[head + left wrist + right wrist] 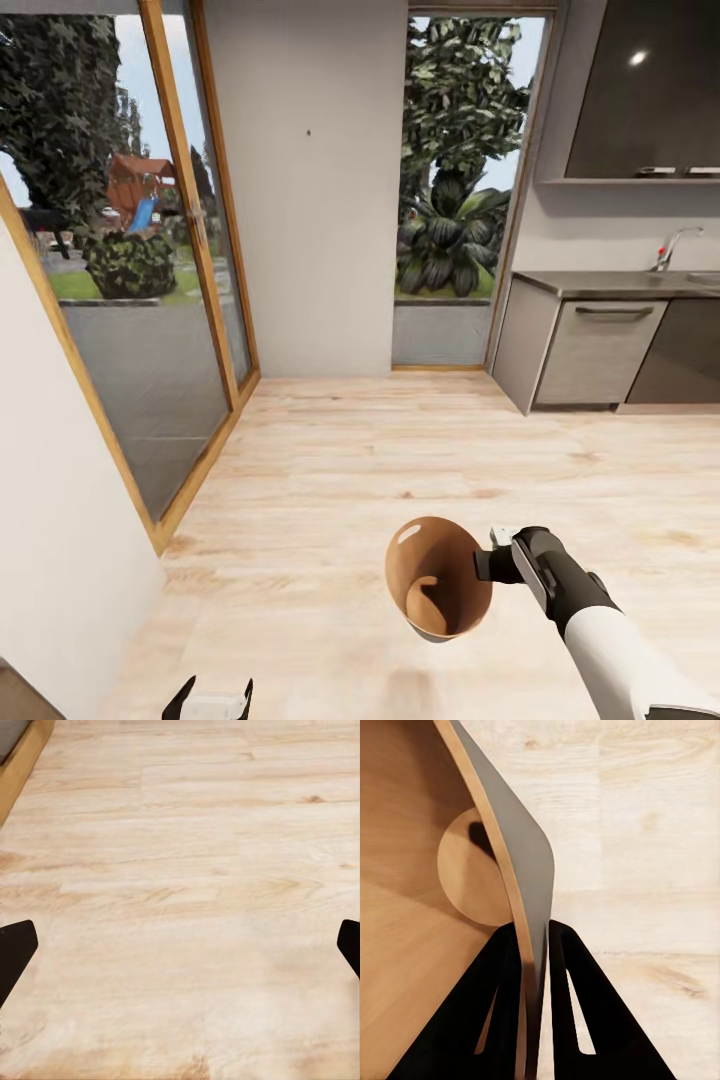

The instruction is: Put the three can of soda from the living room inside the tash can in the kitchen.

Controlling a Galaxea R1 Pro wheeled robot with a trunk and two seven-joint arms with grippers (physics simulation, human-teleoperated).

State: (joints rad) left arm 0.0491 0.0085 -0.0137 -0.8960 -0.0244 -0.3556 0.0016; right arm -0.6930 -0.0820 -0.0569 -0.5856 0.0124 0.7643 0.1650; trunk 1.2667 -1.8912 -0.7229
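The right pincer (492, 563) pinches the wall of the bin (437, 580), one finger inside and one outside, holding it tilted above the pale wood floor (400, 450). The left pincer (208, 700), fingers spread wide, hangs over bare boards. Beyond the bin, glass doors (130, 300) show a garden; to the pincer's right stand grey cabinets (595, 350), a dark countertop (620, 284) and a tap (672, 246).
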